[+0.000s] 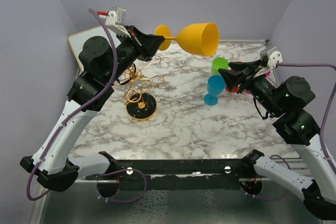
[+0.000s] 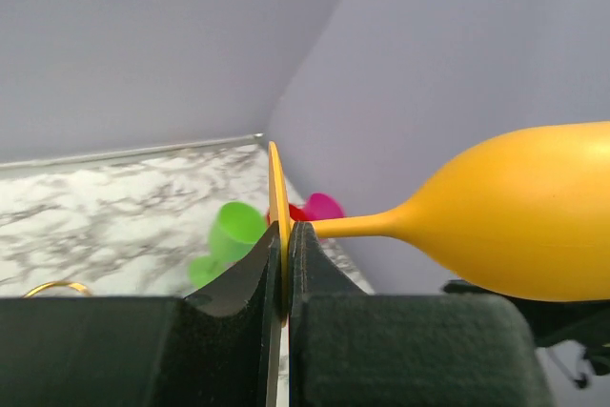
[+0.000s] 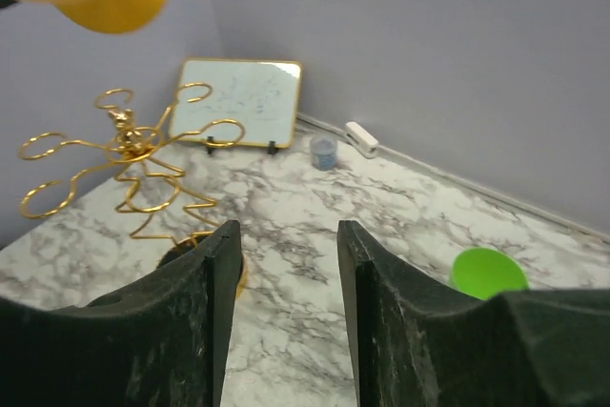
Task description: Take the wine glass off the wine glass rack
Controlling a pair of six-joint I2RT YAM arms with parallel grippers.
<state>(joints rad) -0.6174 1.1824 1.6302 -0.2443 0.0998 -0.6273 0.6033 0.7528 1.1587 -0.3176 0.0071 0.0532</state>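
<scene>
Left claw [image 1: 153,39] clamps yellow plastic wine glass [image 1: 198,38] by its foot, aloft, clear of gold wire wine glass rack [image 1: 140,85] near left edge of marble tabletop [image 1: 189,124]. Right claw [image 3: 284,312] wide, empty. Removal judged done.

Yellow wine glass [image 1: 197,38], gold wine glass rack [image 1: 140,90]

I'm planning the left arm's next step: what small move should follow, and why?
Probably hold the yellow wine glass out to the open right pincer: the left pincer clamps its foot, it hangs sideways in the air, already clear of the gold rack.
</scene>
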